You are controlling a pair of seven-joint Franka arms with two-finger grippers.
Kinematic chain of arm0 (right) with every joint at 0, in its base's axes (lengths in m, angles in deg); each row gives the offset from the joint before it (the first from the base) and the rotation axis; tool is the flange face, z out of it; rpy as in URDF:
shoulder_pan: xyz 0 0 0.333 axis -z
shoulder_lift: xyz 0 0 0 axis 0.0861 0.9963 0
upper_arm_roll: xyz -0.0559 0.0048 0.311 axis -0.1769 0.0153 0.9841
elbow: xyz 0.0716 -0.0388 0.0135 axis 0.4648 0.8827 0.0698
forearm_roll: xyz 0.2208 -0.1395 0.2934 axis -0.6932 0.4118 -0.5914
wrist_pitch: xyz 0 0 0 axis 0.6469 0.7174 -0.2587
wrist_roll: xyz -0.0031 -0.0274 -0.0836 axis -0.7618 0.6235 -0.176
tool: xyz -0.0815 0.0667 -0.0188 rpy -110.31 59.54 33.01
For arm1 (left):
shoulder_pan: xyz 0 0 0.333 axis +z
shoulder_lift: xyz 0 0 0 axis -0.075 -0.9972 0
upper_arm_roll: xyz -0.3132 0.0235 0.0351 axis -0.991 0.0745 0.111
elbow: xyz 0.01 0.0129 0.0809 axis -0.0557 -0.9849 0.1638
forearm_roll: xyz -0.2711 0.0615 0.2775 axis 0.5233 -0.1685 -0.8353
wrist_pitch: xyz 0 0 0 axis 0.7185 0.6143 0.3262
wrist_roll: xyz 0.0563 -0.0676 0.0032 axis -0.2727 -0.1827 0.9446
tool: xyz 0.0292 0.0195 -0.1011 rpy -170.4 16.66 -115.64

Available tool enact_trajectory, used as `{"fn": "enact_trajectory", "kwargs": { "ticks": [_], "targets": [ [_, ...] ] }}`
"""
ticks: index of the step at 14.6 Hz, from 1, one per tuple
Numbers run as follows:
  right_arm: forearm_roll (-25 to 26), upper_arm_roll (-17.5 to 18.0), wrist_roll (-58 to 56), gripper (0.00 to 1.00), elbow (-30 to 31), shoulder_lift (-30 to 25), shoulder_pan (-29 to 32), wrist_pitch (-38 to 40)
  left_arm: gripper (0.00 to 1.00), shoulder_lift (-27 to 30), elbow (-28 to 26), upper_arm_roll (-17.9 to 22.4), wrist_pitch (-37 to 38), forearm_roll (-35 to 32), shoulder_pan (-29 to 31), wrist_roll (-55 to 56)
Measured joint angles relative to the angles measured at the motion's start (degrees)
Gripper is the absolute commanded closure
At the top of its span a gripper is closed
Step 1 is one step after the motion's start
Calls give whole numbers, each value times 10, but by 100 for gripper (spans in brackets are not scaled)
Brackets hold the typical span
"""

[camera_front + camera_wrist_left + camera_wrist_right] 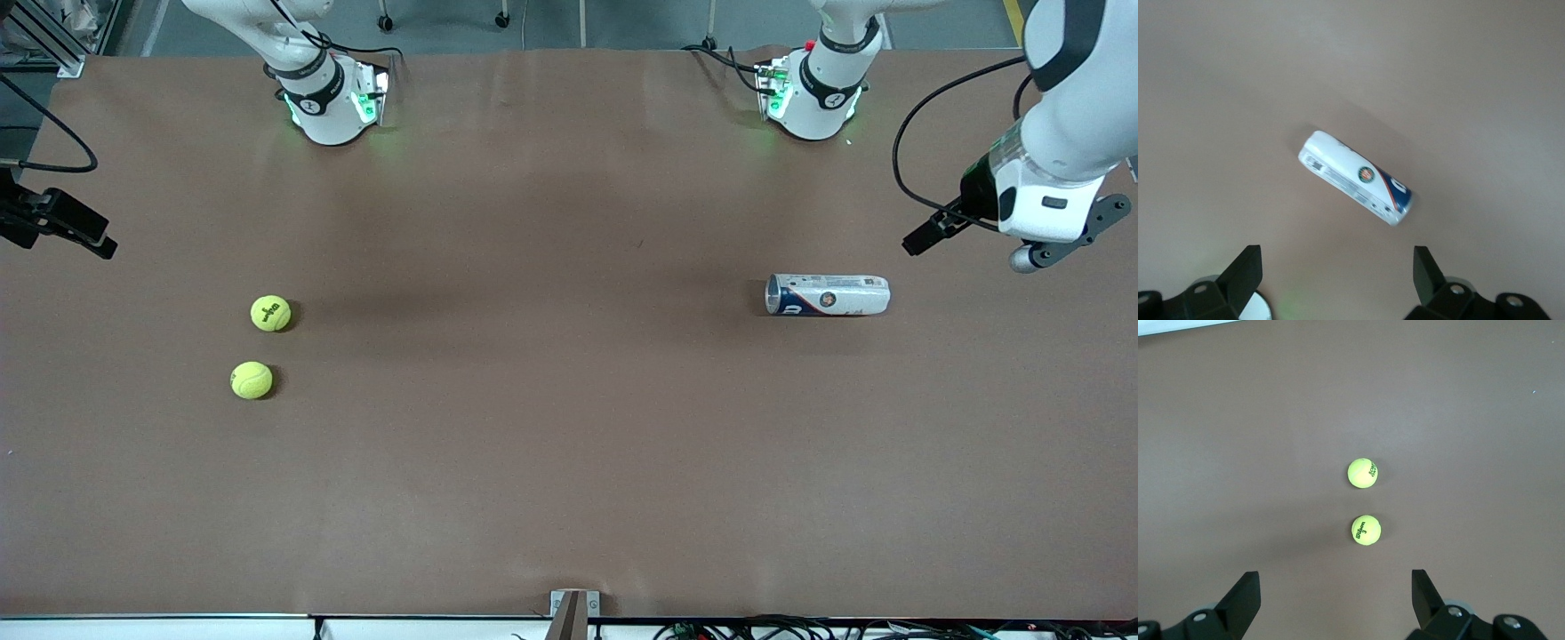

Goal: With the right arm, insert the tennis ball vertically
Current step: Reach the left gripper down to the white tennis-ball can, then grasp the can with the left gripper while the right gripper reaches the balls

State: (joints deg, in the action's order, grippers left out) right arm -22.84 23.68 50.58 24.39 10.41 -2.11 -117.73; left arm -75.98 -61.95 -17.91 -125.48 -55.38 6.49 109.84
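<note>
Two yellow-green tennis balls lie near the right arm's end of the brown table, one (270, 313) (1363, 473) farther from the front camera than the other (252, 380) (1366, 530). A white and blue ball can (827, 294) (1357, 177) lies on its side toward the left arm's end, its silver-rimmed end facing the balls. My right gripper (93, 242) (1335, 577) hangs open and empty over the table's edge at its own end, apart from the balls. My left gripper (920, 238) (1338, 257) is open and empty in the air beside the can.
The two arm bases (329, 107) (813, 98) stand along the table's edge farthest from the front camera, with cables by them. A small bracket (569, 613) sits at the edge nearest that camera. Bare brown table (551, 400) spreads between the balls and the can.
</note>
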Motion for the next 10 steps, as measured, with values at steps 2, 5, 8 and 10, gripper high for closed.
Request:
{"fn": "enact_trajectory", "kwargs": {
  "ticks": [2,5,8,10],
  "targets": [
    [0,-1,0,0,1,6,1,0,0,7,-62,-15,-48,-28,0,96],
    [1,-2,0,0,2,21,2,0,0,1,-162,-50,-152,-84,0,270],
    [0,-2,0,0,6,52,3,-27,0,-37,-224,-69,-221,-179,-1,471],
    [-2,0,0,0,9,90,2,-63,0,-83,-232,-77,-239,-256,-1,608]
  ]
}}
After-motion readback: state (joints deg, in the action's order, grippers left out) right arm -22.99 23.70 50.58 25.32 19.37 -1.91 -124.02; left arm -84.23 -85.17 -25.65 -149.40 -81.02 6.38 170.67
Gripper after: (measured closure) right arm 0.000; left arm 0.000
